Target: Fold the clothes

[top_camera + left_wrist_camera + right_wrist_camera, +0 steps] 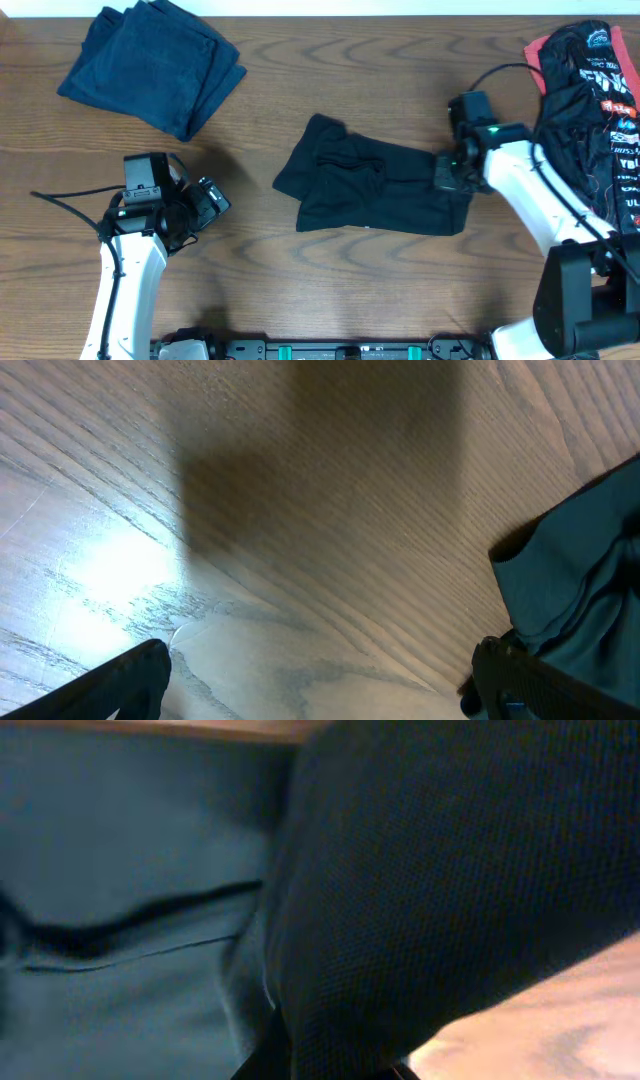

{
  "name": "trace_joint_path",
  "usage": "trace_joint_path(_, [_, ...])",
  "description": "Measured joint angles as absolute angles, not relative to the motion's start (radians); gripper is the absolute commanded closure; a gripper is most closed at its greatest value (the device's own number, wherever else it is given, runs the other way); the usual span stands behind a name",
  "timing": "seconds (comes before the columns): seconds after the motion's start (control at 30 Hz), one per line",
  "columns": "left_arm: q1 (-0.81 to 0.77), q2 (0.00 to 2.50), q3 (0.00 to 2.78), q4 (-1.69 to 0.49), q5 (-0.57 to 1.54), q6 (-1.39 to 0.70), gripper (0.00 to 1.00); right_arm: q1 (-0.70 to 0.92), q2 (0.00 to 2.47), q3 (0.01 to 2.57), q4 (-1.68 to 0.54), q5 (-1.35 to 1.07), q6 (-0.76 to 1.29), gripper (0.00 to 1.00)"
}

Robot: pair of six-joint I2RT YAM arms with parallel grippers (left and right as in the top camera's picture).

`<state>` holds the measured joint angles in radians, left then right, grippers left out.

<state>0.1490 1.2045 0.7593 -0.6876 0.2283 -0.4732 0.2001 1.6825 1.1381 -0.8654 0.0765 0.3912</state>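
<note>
A black shirt [375,188] lies partly folded in the middle of the table. My right gripper [447,170] is at its right edge, shut on a fold of the fabric. In the right wrist view black mesh cloth [450,870] covers much of the frame and hides the right gripper [330,1065]. My left gripper [207,200] hovers over bare wood left of the shirt, open and apart from it. Its fingers [125,680] stand wide around the left gripper's [320,675] empty gap. More clothes, black with red trim and white lettering [590,90], are piled at the far right.
A folded dark blue stack [150,65] sits at the back left. An edge of dark cloth [585,580] shows at the right of the left wrist view. The right arm's base [585,300] and cables stand at the front right.
</note>
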Motion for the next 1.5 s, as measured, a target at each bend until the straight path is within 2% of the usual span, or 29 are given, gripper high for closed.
trace_joint_path(0.23, [0.149,1.205,0.759,-0.688,0.228,-0.473,0.02,0.301,1.682,1.134,-0.809,0.079,0.402,0.95])
trace_joint_path(0.33, [0.149,1.205,0.759,-0.688,0.228,-0.473,0.02,0.318,1.683,1.124,-0.78,0.075,0.405,0.99])
trace_joint_path(0.6, [0.149,1.205,0.759,-0.688,0.229,-0.473,0.02,0.332,1.684,1.118,-0.807,0.095,0.41,0.99])
trace_joint_path(1.13, [0.149,1.205,0.759,-0.687,0.229,-0.473,0.02,0.16,1.686,1.217,-1.134,0.146,0.374,0.99])
trace_joint_path(1.5, [0.149,1.205,0.759,-0.68,0.229,-0.473,0.02,0.141,1.686,1.235,-1.188,0.178,0.33,0.99])
